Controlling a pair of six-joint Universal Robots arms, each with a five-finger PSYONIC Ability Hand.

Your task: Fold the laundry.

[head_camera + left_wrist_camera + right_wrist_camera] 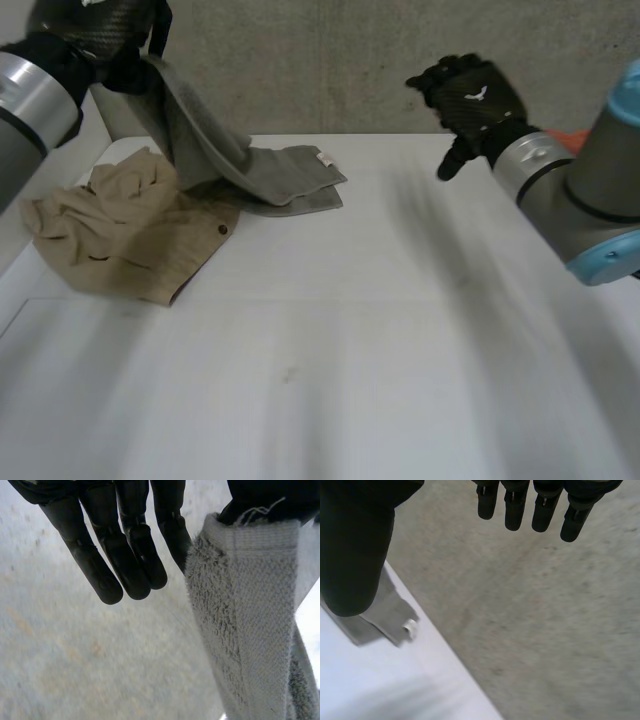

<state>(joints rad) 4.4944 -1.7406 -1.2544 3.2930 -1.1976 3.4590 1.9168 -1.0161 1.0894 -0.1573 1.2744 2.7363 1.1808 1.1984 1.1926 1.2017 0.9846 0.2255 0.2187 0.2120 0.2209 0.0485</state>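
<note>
Grey towel (250,165) is held up by one end in left hand (100,30), hem pinched betw. thumb and straight fingers (135,555). Other end is trailed on surface (380,330), far left, against beige garment (130,235). Right hand (475,100) is raised, spread, empty. Step judged: pick-up. Next: towel to be laid flat mid-surface, free corner taken by right hand.

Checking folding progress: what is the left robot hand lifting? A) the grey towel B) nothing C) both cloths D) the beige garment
A: the left robot hand holds the grey towel up by one end, while the beige garment lies on the table.
</note>
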